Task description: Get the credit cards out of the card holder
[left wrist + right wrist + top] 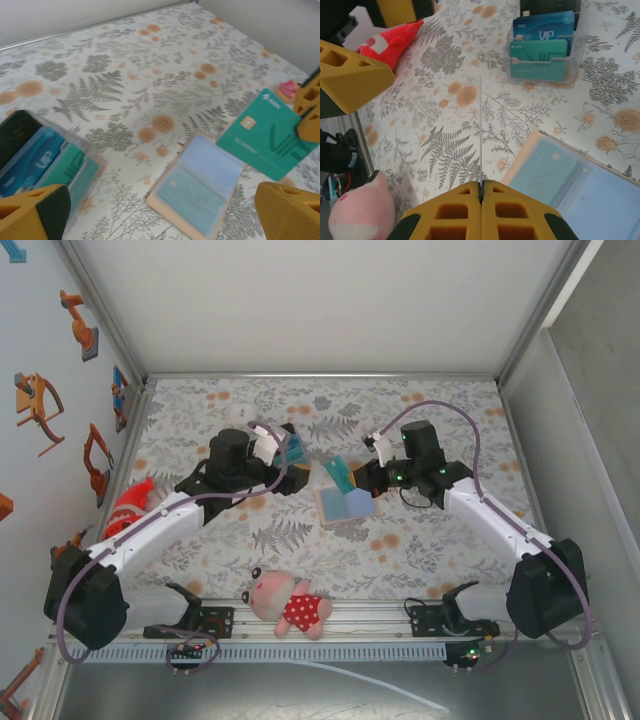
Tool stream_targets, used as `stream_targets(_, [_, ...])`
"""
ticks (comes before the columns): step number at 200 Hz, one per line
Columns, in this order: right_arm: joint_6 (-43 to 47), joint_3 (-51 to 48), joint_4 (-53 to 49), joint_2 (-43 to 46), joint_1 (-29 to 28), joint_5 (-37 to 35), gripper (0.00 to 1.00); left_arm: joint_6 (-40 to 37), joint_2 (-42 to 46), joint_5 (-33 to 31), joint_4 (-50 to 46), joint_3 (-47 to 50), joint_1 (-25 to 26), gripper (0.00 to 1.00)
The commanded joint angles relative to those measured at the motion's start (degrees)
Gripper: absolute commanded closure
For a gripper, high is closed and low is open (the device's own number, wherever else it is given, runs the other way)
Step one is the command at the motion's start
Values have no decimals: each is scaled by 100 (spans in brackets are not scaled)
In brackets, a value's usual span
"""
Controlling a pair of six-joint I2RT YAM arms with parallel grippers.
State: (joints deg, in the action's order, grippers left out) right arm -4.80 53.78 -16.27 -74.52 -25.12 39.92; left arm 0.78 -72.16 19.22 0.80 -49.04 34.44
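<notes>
Right fingers [445, 212] pinch green card [260, 135] — "VIP".

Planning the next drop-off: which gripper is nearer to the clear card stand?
Left. The left gripper hangs open right beside the clear card stand; the right gripper, shut on a teal card, is farther off, by the card holder.

The card holder [347, 506] lies open on the table [430, 410], between the two arms, with one card [187, 196] in a pocket. Just behind it a credit card [265, 135] hangs off the table, pinched in the right gripper [481, 190]. The card stand [297, 452] sits left of and behind the card holder, with several cards [540, 42] in it. A plush toy [288, 605] lies at the near edge, in front of the card holder. A second toy [130, 502] lies far left, beside the left arm [160, 525].
</notes>
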Motion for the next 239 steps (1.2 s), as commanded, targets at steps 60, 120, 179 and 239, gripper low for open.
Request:
stream_targets(60, [921, 589, -1045, -299, -159, 921, 100, -1356, -978, 2167, -1555, -1321, 127, 17])
stream_targets(120, [1172, 816, -1282, -423, -204, 1324, 100, -1771, -1612, 2542, -2261, -1867, 374, 40])
stream_targets(179, [1080, 720, -1079, -397, -204, 1109, 100, -1815, -1627, 2630, -2361, -1909, 471, 100])
stream_targets(239, [510, 350, -113, -19, -204, 769, 62, -1295, -1105, 2451, -1676, -1466, 457, 100])
